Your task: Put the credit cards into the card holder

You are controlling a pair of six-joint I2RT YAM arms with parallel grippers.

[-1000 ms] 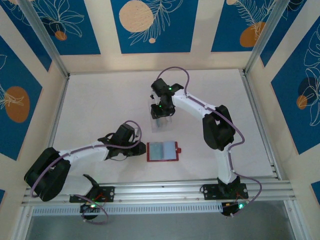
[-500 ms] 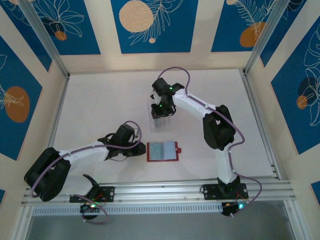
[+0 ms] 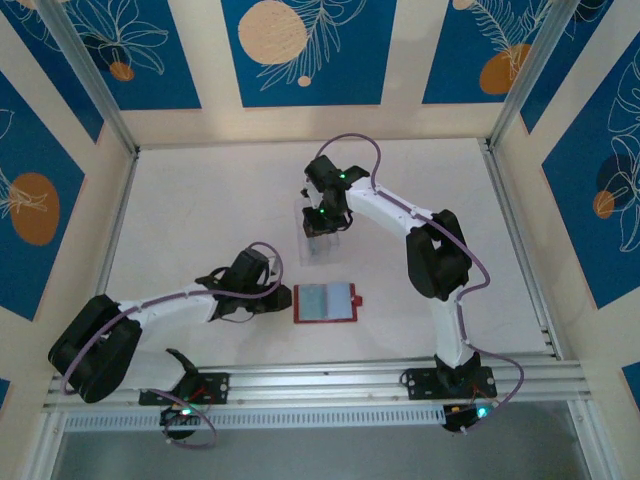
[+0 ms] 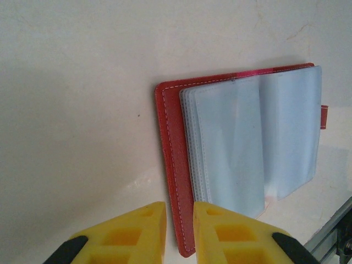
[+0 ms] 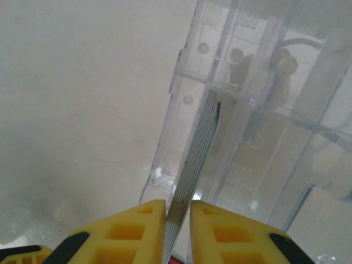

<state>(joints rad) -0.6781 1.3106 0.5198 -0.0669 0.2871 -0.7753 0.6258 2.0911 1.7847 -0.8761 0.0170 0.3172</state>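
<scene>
The card holder (image 3: 325, 302) is a red wallet lying open on the table, its pale blue plastic sleeves (image 4: 253, 143) facing up. My left gripper (image 4: 180, 231) is part open just above the wallet's red cover edge (image 4: 170, 154), at the wallet's left side (image 3: 283, 297) in the top view. The credit cards (image 5: 195, 159) show edge-on as a thin striped stack standing in a clear plastic case (image 5: 264, 110). My right gripper (image 5: 177, 220) is shut on the near end of that stack, and in the top view it stands over the case (image 3: 320, 228).
The clear case (image 3: 318, 243) stands on the white table a little beyond the wallet. A metal rail (image 3: 320, 382) runs along the near edge, and patterned walls enclose the table. Bare table (image 3: 200, 200) lies to the left and far right.
My right gripper's fingers have closed in on the card stack. The left arm and the wallet have not moved.
</scene>
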